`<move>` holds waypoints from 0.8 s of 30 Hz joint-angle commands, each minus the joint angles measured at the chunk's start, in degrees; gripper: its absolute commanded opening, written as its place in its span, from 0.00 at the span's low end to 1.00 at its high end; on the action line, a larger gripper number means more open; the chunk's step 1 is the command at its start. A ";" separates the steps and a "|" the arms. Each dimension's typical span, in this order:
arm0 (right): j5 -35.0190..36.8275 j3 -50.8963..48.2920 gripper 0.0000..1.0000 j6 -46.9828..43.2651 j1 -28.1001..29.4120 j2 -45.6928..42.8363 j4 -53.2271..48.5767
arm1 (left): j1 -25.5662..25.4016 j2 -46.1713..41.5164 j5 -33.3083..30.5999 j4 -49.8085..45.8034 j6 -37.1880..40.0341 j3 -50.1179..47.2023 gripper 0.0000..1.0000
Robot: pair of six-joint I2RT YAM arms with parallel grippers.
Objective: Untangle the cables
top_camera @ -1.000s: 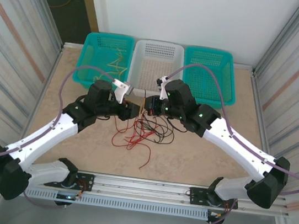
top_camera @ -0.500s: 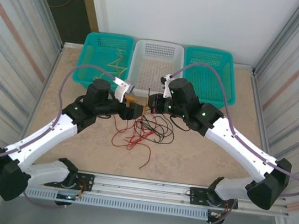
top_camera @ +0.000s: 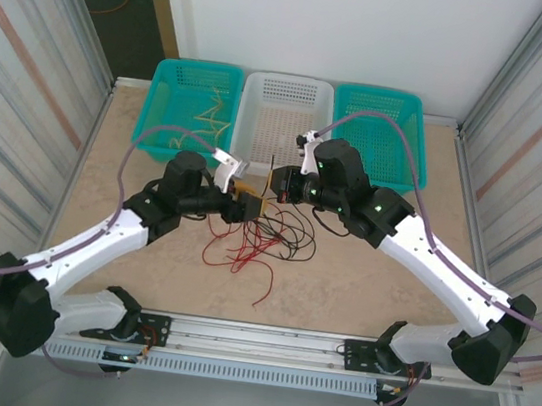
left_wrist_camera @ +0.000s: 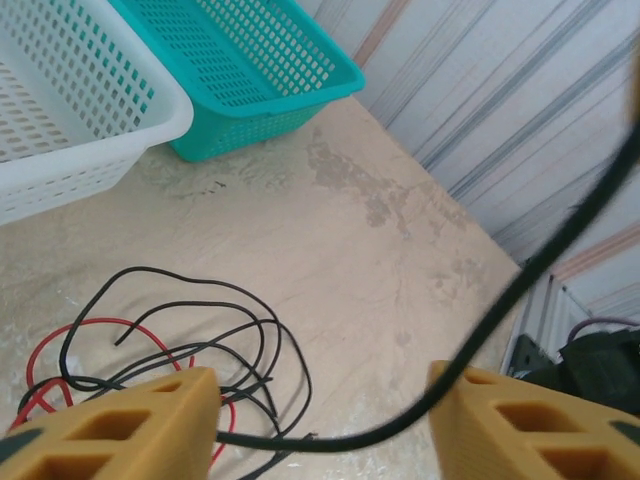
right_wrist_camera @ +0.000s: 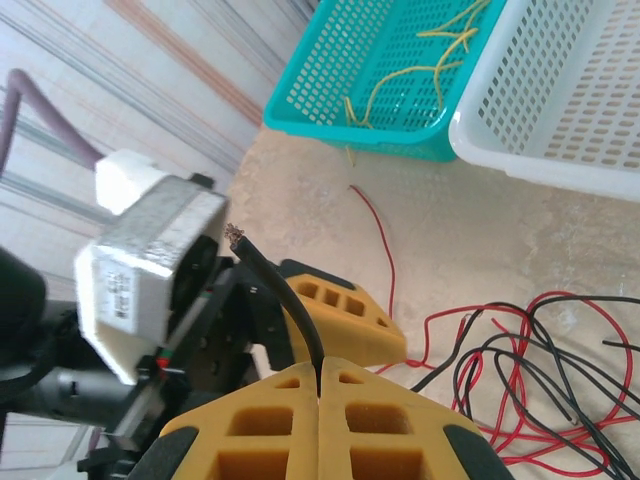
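Observation:
A tangle of thin red cables [top_camera: 234, 248] and black cables [top_camera: 292, 233] lies on the table between the arms. My right gripper [top_camera: 275, 186] hovers over its far edge, shut on a black cable [right_wrist_camera: 290, 300] whose frayed end sticks up past the pads [right_wrist_camera: 318, 380]. My left gripper [top_camera: 243, 202] is right beside it, open. In the left wrist view that black cable [left_wrist_camera: 400, 425] runs across the wide gap between the left gripper's [left_wrist_camera: 320, 425] yellow fingers [left_wrist_camera: 130, 420]. Black loops [left_wrist_camera: 200, 320] and red loops [left_wrist_camera: 50, 340] rest on the table below. Pale yellow cables [top_camera: 208, 108] lie in the left teal basket.
Three baskets line the far edge: a teal one [top_camera: 163, 112] on the left, a white one [top_camera: 287, 86] in the middle, a teal one [top_camera: 381, 99] on the right. Corrugated walls [top_camera: 19, 127] close both sides. One red cable [right_wrist_camera: 385, 250] trails toward the left basket.
The right gripper has moved slightly toward the baskets with the black cable held. The left arm has shifted a little to the right, its gripper staying beside the right one.

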 commanded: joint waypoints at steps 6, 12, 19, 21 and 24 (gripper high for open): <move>-0.07 1.31 0.00 -0.11 -0.39 -2.34 0.10 | -0.64 0.46 -1.48 -0.94 -1.52 6.88 0.03; 1.01 -0.92 0.40 0.43 -2.26 -4.53 0.32 | -0.66 -2.25 -4.92 -4.04 -4.01 12.53 0.00; -1.31 -8.52 0.61 -4.29 -0.94 -10.07 6.68 | -0.48 -2.44 -3.23 -8.31 -12.06 24.96 0.00; -2.15 -10.19 0.66 -4.73 -0.63 -10.99 8.50 | -0.45 -1.89 -2.59 -9.25 -13.59 27.93 0.00; -1.19 -10.34 0.68 -5.66 0.10 -10.42 8.96 | -0.48 -1.25 -0.84 -8.41 -16.28 30.31 0.00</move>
